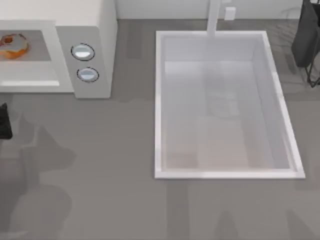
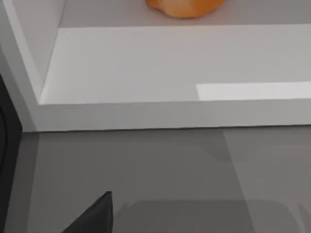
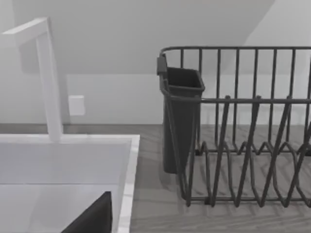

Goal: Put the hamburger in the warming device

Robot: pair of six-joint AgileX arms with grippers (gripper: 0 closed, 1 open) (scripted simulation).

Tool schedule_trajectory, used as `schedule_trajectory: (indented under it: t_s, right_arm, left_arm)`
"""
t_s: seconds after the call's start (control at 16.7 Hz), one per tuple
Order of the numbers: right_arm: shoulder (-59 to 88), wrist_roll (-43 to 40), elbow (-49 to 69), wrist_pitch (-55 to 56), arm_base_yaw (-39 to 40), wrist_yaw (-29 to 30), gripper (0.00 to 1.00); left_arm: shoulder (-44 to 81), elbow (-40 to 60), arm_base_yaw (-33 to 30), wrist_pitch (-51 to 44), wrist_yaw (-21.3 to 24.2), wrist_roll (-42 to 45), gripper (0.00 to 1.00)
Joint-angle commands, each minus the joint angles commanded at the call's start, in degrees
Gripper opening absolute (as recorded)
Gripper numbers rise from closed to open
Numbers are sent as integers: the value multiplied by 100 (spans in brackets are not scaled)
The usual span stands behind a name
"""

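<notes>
hamburger [image 1: 12, 45]: i see it lying on the grey cavity floor of the warming device [image 1: 95, 30], toward the top view's left edge; its orange underside shows in the left wrist view [image 2: 187, 7].
left arm: a dark part sits at the table's left edge, just in front of the appliance; i cannot tell whether its fingers are apart or together.
right arm: parked off to the right, facing the dish rack [image 3: 243, 131]; its fingers i cannot tell either.
step in hand: i judge placement done, so i back the left arm straight out, low and slow, clear of the cavity lip.
surroundings: the sink [image 1: 160, 100] with its faucet [image 3: 46, 77] lies well apart at right.
in the way: nothing between arm and open table.
</notes>
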Motion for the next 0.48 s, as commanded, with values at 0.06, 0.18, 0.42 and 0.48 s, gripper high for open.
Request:
schedule_trajectory:
  t_s: [0.06, 0.18, 0.42, 0.48]
  right_arm:
    - [0, 0, 0, 0, 0, 0, 100]
    - [0, 0, 0, 0, 0, 0, 100]
    - [0, 0, 0, 0, 0, 0, 100]
    - [0, 0, 0, 0, 0, 0, 100]
  left_arm:
    - [-152, 61, 0, -191, -4, -1, 100]
    - [-538, 224, 3, -754, -14, -5, 100]
    - [-1451, 608, 6, -2234, -30, -14, 100]
    - [-1662, 696, 4, -2529, -31, -15, 100]
